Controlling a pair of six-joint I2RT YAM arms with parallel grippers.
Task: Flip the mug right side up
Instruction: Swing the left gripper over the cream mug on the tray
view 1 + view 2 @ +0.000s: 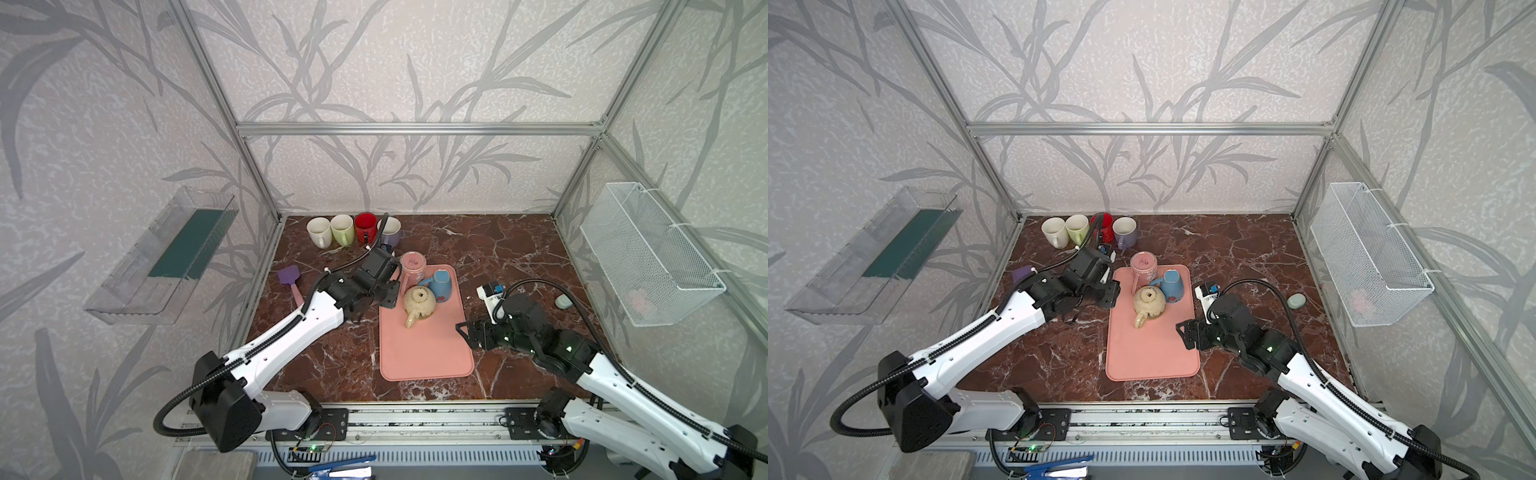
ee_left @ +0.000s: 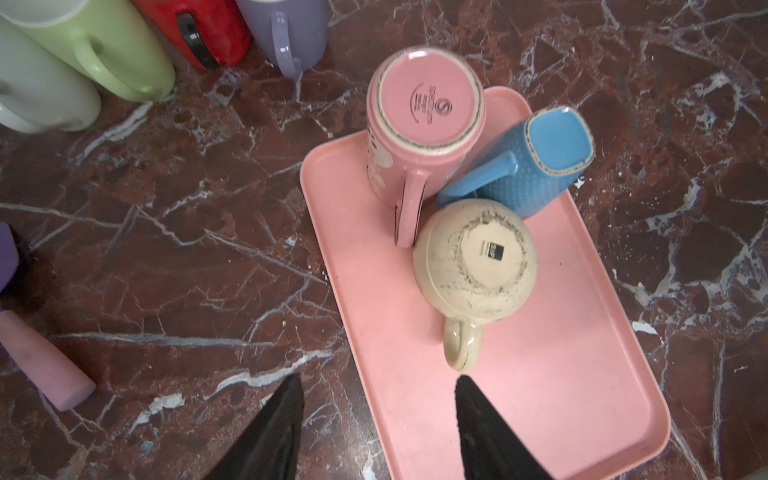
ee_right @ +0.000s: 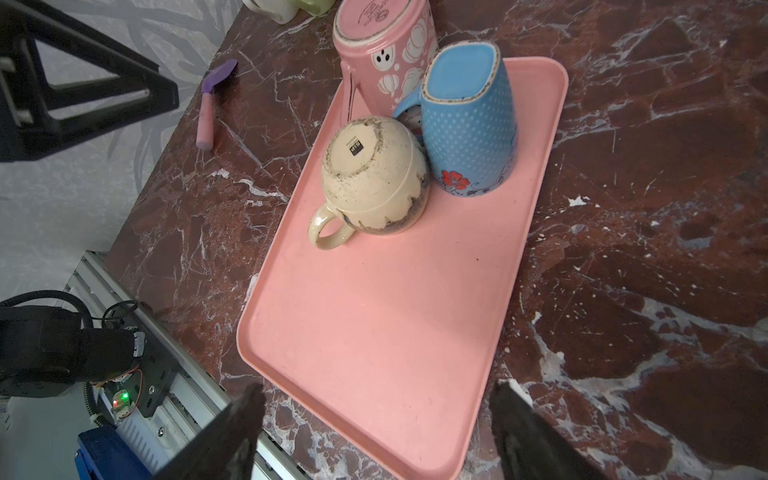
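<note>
On the far half of a pink tray (image 1: 424,353), three mugs stand upside down, packed close together: a round cream mug (image 1: 419,305) nearest me with its handle pointing toward the front, a tall pink mug (image 1: 412,266) behind it at the tray's far left corner, and a blue mug (image 1: 441,284) on the right, its handle tucked in between the other two. I cannot tell whether the three touch. The left gripper (image 2: 379,382) hovers at the tray's left edge, just beside the cream mug, its jaws apart and holding nothing. The right gripper (image 3: 380,388) hangs over the tray's right edge, nearer the front, its jaws spread wide and likewise empty. The tray lies near the middle of the dark red marble table (image 1: 519,257). Along the back left, four mugs stand upright in a row: white (image 1: 318,230), green (image 1: 341,228), red (image 1: 365,226) and lavender (image 1: 390,230). A purple spatula (image 1: 287,275) with a pink handle lies left of the tray, beyond the left arm.
</note>
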